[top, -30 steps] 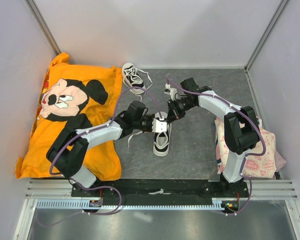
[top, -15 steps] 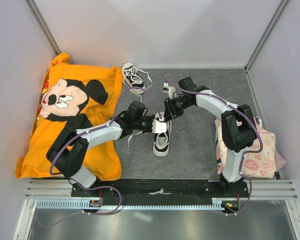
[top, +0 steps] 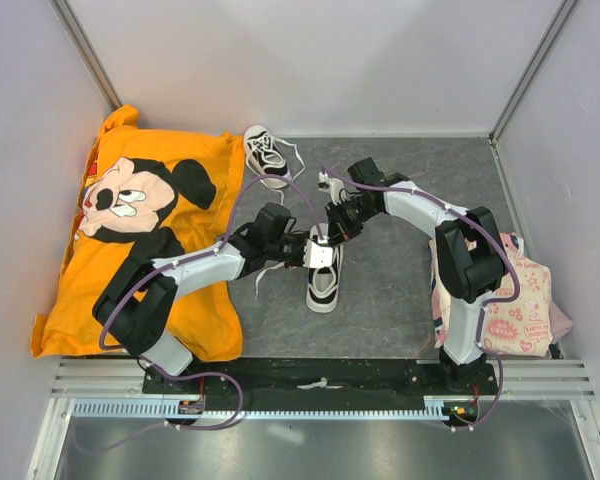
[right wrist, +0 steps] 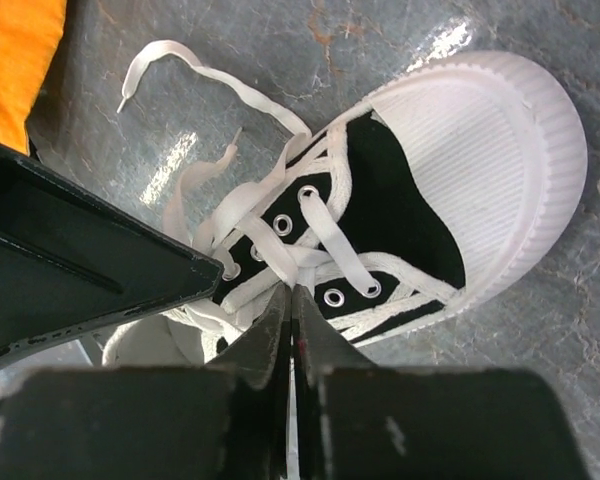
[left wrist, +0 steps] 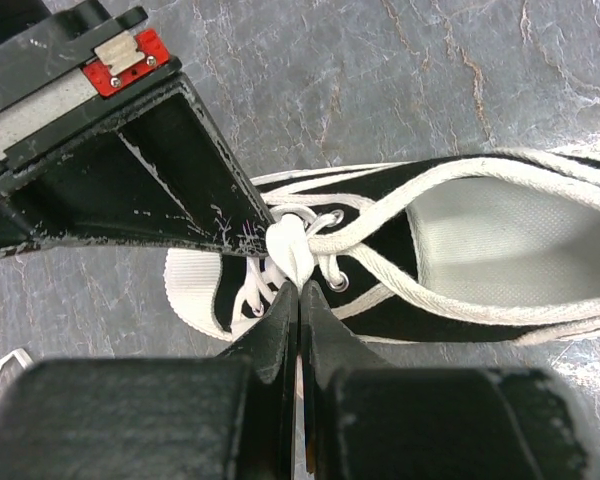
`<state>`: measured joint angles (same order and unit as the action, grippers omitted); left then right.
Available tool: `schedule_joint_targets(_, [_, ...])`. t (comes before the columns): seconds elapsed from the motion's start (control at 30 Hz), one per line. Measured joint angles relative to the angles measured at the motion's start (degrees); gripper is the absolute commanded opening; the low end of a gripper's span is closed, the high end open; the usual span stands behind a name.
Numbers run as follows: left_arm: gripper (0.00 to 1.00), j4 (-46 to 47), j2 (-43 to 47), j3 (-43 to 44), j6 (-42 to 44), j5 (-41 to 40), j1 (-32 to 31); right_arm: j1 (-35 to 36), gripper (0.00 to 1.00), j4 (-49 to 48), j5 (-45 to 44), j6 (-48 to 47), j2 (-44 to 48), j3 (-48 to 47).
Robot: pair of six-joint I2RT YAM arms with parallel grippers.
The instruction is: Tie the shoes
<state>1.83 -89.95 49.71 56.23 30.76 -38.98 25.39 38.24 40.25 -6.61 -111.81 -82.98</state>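
Observation:
One black shoe (top: 323, 278) with a white toe cap lies mid-table, toe toward the back. In the left wrist view my left gripper (left wrist: 300, 292) is shut on a bunched white lace (left wrist: 290, 245) at that shoe's (left wrist: 500, 230) top eyelets. In the right wrist view my right gripper (right wrist: 292, 292) is shut on a lace crossing (right wrist: 302, 262) of the same shoe (right wrist: 480, 170). Seen from the top, the left gripper (top: 319, 250) and the right gripper (top: 332, 231) meet over the laces. The other shoe (top: 265, 157) lies at the back with loose laces.
An orange Mickey Mouse shirt (top: 130, 230) covers the table's left side, under the left arm. A pink patterned cloth (top: 520, 300) lies at the right by the right arm's base. Walls close in the back and both sides.
My right gripper has moved slightly down, at the shoe's laces beside the left gripper. The left arm and both shoes have stayed put.

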Motion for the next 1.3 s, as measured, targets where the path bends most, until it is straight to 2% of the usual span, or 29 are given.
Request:
schedule_joint_targets(0.43, [0.02,-1.2,-1.4,0.6,-0.7,-2.7,0.0,-0.5,0.0,-0.5,0.4,2.1,4.1,0.7])
schedule_joint_targets(0.73, [0.01,-2.8,-2.9,5.1,-6.3,-5.2,0.0,-0.5,0.01,-0.9,1.5,2.4,5.1,2.5])
schedule_joint_targets(1.0, [0.02,-3.9,-2.9,6.3,-9.8,-5.1,-0.7,-0.6,0.14,-1.0,2.2,3.6,5.2,2.6])
schedule_joint_targets(1.3, [0.02,-3.9,-3.9,6.3,-13.9,-5.0,-1.9,-1.5,0.23,-1.2,3.7,5.3,5.2,2.6])
